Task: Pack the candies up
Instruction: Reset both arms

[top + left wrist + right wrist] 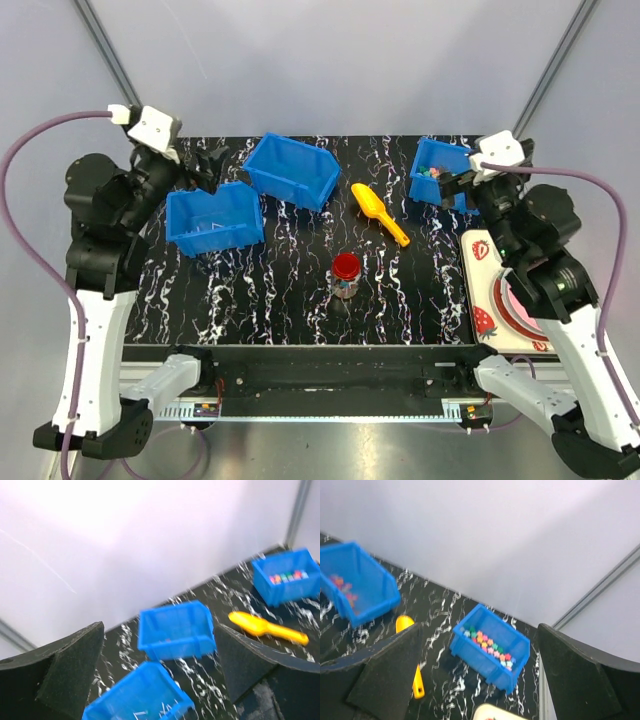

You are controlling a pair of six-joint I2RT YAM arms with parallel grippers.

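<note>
Left gripper (160, 680) and right gripper (477, 680) both agape, empty, raised; red-lidded jar (345, 277) closed, some candies inside; yellow scoop (379, 212) lies behind jar; candies (487, 644) in bin (512, 672) right of scoop. Stage unclear.

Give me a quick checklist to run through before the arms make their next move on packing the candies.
1. Left tool open and holding nothing: ok.
2. Right tool open and holding nothing: ok.
3. Scoop free on the table, nothing touching it: ok.
4. Jar upright: ok. Ready to fill: not ok, its red lid is on.
5. Candies in the right bin: ok, plenty show in the right wrist view.
6. Contents of the left bin: cannot tell, the left wrist view is blurred.
</note>
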